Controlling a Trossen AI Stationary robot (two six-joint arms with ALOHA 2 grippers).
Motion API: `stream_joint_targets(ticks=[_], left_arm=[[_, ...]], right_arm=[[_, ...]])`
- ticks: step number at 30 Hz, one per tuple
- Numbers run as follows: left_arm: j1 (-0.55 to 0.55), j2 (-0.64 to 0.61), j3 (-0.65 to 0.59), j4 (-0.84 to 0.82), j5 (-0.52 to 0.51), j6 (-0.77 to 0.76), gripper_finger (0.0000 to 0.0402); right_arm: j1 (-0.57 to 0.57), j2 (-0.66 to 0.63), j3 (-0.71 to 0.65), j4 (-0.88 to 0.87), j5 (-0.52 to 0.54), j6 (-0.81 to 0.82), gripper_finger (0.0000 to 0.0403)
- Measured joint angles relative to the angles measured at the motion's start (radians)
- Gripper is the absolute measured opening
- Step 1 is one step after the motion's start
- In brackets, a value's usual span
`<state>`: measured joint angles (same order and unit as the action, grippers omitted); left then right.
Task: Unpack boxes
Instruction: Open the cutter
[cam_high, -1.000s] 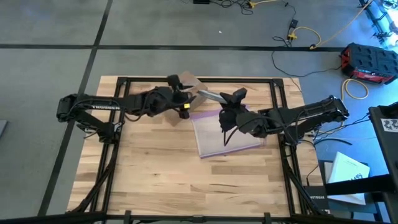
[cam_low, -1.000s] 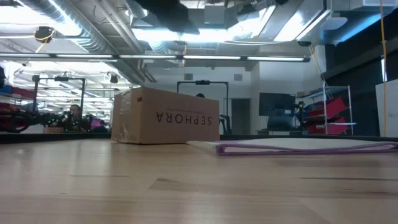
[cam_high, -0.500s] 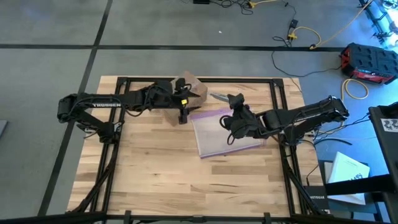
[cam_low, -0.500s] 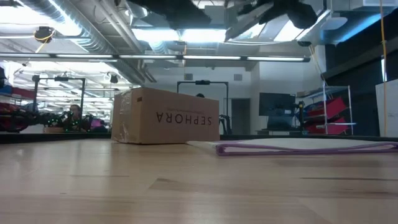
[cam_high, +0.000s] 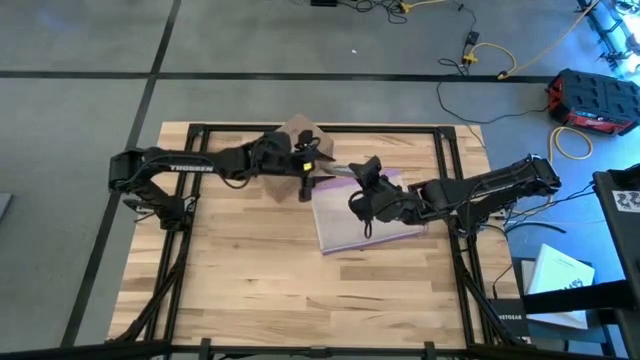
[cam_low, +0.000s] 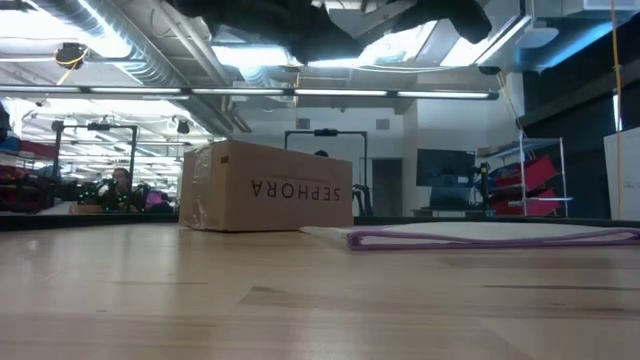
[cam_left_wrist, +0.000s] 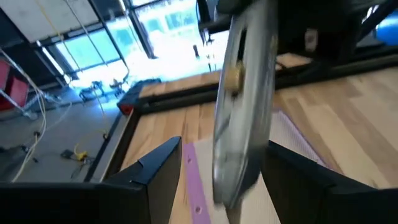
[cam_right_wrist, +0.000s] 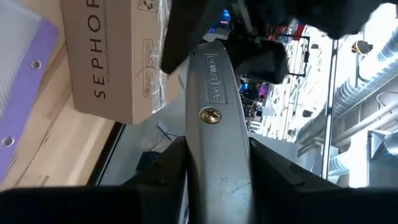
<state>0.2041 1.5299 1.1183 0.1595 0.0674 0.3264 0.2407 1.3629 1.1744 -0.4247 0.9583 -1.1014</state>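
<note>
Near the far edge of the wooden table (cam_high: 250, 270), left of middle: the brown cardboard box (cam_high: 298, 133), resting flat, with "SEPHORA" printed upside down on the side toward the low camera. Just beside it on the right, flat on the wood: a clear plastic bag (cam_high: 380, 225) with a purple zip edge. Above the bag's far corner, raised off the table: a grey utility knife (cam_high: 336, 170), clamped between the half-closed jaws of the right gripper (cam_high: 362, 178). At the knife's other end, close by the box: the left gripper (cam_high: 306, 180), jaws half spread to either side of the blade end. Cannot tell whether pressing on it or merely around it. Nothing touching the box.
</note>
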Motion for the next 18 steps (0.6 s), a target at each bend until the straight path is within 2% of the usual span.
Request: stream_joint_targets(ticks=[6, 10, 13, 16, 18], left_arm=[[-0.006, 0.001, 0.000, 0.021, 0.005, -0.005, 0.0198], [-0.004, 0.001, 0.019, 0.026, 0.080, -0.054, 0.0198], [-0.004, 0.001, 0.025, 0.025, 0.089, -0.052, 0.0197], [-0.004, 0.001, 0.025, 0.023, 0.088, -0.053, 0.0171], [-0.003, 0.001, 0.025, 0.021, 0.087, -0.059, 0.0127]], right_arm=[[-0.013, 0.008, 0.000, 0.007, -0.022, -0.003, 0.0113], [-0.029, 0.016, 0.000, 0.014, -0.052, -0.006, 0.0113], [-0.040, 0.016, 0.000, 0.017, -0.054, -0.007, 0.0113], [-0.039, 0.016, 0.000, 0.018, -0.055, -0.007, 0.0113], [-0.038, 0.016, 0.000, 0.020, -0.055, -0.007, 0.0113]])
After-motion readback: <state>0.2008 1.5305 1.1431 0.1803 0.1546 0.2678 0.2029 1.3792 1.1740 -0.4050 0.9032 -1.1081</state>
